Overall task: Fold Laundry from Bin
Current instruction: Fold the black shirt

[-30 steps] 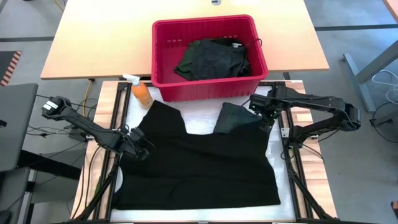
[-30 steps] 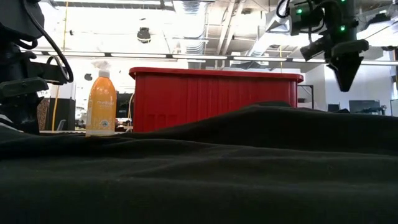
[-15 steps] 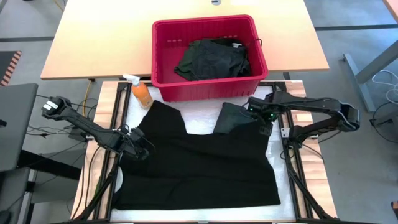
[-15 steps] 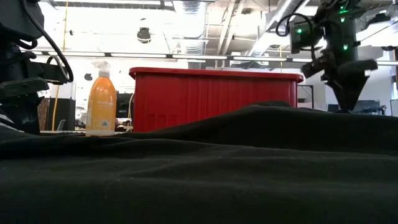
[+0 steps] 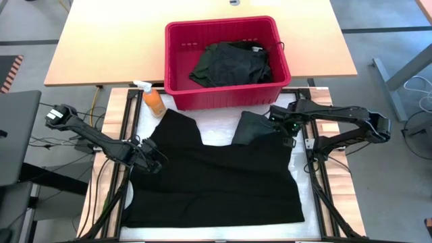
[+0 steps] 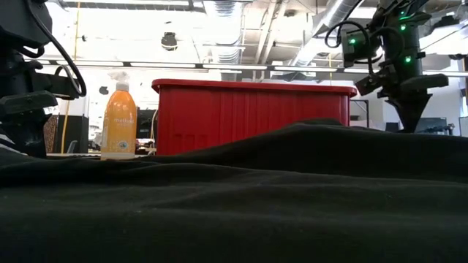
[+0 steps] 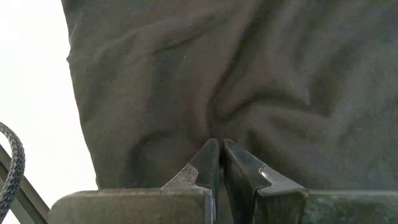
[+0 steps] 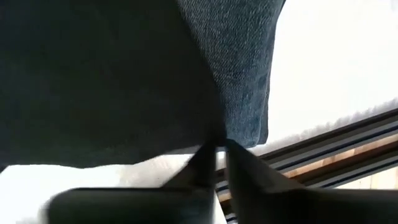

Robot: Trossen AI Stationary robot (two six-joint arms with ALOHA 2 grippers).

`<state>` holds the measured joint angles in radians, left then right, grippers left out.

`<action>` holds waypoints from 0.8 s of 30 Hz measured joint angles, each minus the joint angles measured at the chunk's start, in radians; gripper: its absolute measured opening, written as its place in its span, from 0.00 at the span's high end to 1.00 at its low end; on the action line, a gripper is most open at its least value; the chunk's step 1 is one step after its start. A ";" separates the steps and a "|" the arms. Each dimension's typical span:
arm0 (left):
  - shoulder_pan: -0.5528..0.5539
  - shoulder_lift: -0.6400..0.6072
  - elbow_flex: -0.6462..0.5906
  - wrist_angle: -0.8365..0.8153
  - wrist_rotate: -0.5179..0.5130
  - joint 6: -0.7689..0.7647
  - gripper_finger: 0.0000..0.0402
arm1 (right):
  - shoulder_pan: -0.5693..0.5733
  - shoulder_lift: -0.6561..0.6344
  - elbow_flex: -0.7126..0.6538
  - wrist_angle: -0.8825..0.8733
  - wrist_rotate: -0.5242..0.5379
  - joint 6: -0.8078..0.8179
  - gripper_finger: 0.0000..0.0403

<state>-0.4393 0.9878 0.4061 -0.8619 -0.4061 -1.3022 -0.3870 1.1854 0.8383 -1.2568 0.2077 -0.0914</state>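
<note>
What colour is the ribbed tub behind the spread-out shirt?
The bin is bright red all over; the high view shows it best.

Black shirt (image 5: pixel 216 182) before red bin (image 5: pixel 226 91)

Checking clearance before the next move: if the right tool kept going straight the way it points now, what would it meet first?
The right tool already sits at the edge of the black shirt spread on the table, fingers closed at its sleeve. Going on, it would likely press into that cloth first, though depth is hard to judge.
</note>
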 joint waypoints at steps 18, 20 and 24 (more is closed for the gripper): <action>0.000 0.000 0.000 0.002 -0.026 0.017 0.96 | 0.000 -0.010 0.032 -0.127 -0.005 0.097 0.87; 0.000 0.000 0.000 0.002 -0.035 0.032 0.94 | 0.000 -0.010 0.032 -0.128 -0.004 0.108 0.80; 0.000 -0.001 0.036 -0.005 -0.075 0.076 0.89 | 0.000 -0.010 0.032 -0.131 -0.004 0.110 0.68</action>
<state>-0.4391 0.9865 0.4424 -0.8667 -0.4811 -1.2263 -0.3870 1.1755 0.8700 -1.3874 0.2035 0.0189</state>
